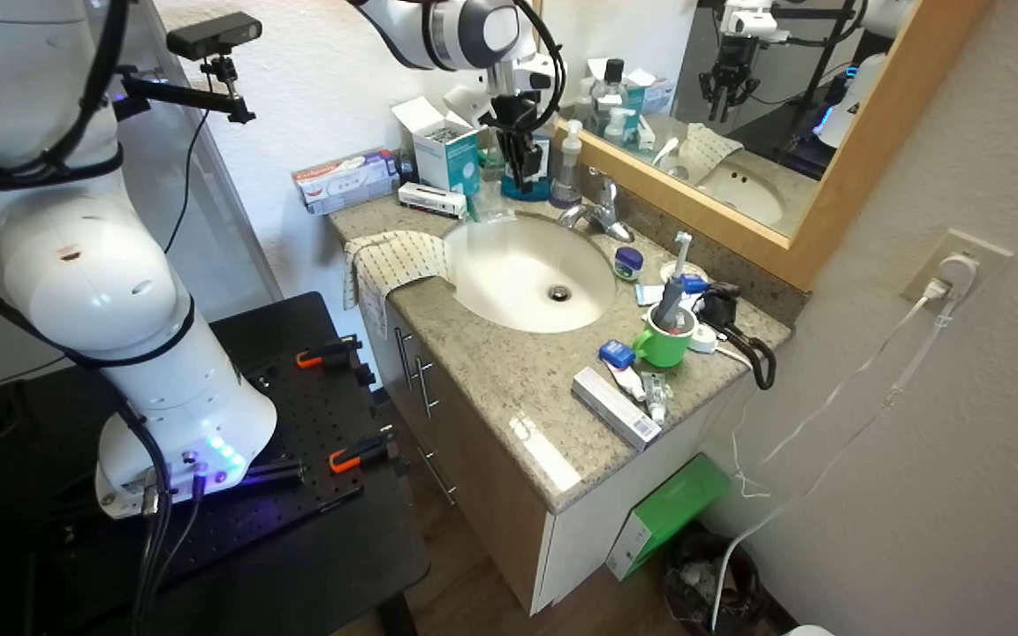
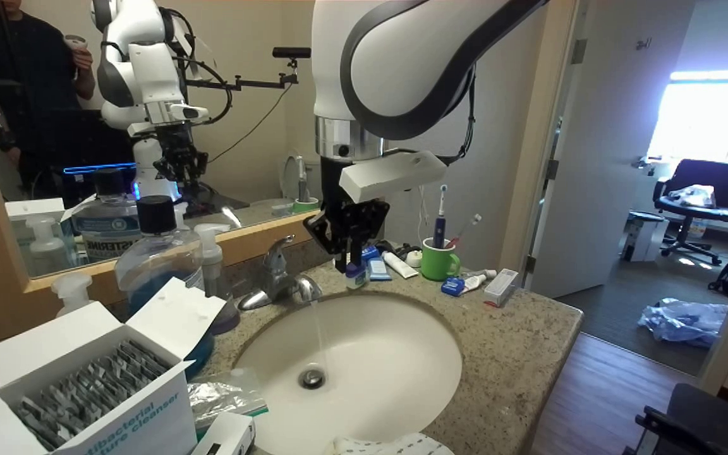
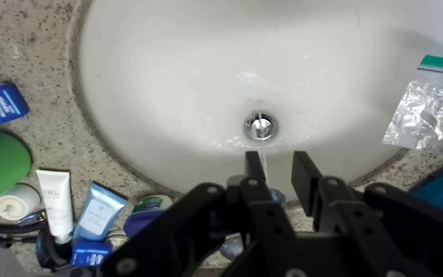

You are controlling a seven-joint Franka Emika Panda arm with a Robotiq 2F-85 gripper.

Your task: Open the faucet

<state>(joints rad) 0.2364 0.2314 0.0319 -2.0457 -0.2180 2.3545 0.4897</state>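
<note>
The small, shiny chrome faucet (image 2: 279,279) is standing at the back rim of the rounded white basin (image 2: 395,354), its short curved spout (image 2: 308,289) reaching over that rim. A thin, clear stream of water (image 2: 321,332) is falling from it and landing by the round metal drain (image 3: 261,127) in the basin's floor. I'm hovering the black two-fingered gripper (image 3: 277,165) above the basin near its back rim, its fingers (image 3: 305,179) parted with a clear gap and holding nothing; in both exterior views it's hanging apart from the faucet. Just beside the basin on one side, a small jar (image 1: 628,262) with a purple lid is sitting; farther from the basin that way, a green mug (image 1: 661,351) is holding a dark blue electric toothbrush (image 2: 440,230). On the basin's opposite side I'm seeing a clear plastic bag (image 3: 423,111) with a green zip overlapping the rim, a tall clear bottle (image 2: 155,262) of blue liquid with a black cap near the rim, and, farther off, an open white-and-teal cardboard box (image 1: 447,159) packed with small sachets (image 2: 95,385). Toward the basin's front, a cream patterned cloth (image 1: 407,252) is lying at the rim.
</note>
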